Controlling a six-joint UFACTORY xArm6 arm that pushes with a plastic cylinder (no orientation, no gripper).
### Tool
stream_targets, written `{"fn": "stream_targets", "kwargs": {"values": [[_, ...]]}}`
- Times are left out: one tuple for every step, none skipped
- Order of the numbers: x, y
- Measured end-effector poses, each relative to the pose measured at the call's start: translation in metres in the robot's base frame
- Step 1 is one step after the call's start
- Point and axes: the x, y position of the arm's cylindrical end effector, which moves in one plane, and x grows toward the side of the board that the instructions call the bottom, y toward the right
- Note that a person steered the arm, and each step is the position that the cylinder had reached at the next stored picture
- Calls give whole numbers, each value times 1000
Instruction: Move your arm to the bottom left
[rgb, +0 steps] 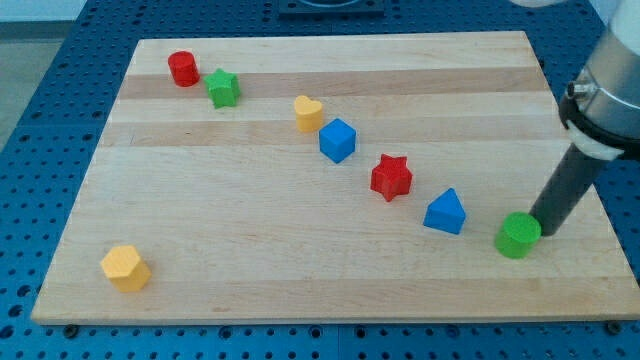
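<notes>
Arm (610, 80) at view's right, rod slanting down-left, my tip (541, 232) touching green cylinder (518, 236), no pincer.

My tip (545, 232) sat near the desk's (300, 285) right edge. Green cylinder (518, 236) just beside it, to the view's left. Beyond, strung toward the view's top left: blue triangular block (445, 213), red star (391, 177), blue cube (338, 140), yellow heart (308, 113), green star (223, 88), red cylinder (183, 68). Yellow hexagon (125, 267) well apart, far left at the view's bottom.
</notes>
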Motion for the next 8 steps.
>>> {"fn": "stream_targets", "kwargs": {"values": [[5, -7], [10, -7], [10, -9], [25, 29], [83, 37], [86, 15], [86, -35], [86, -83]]}}
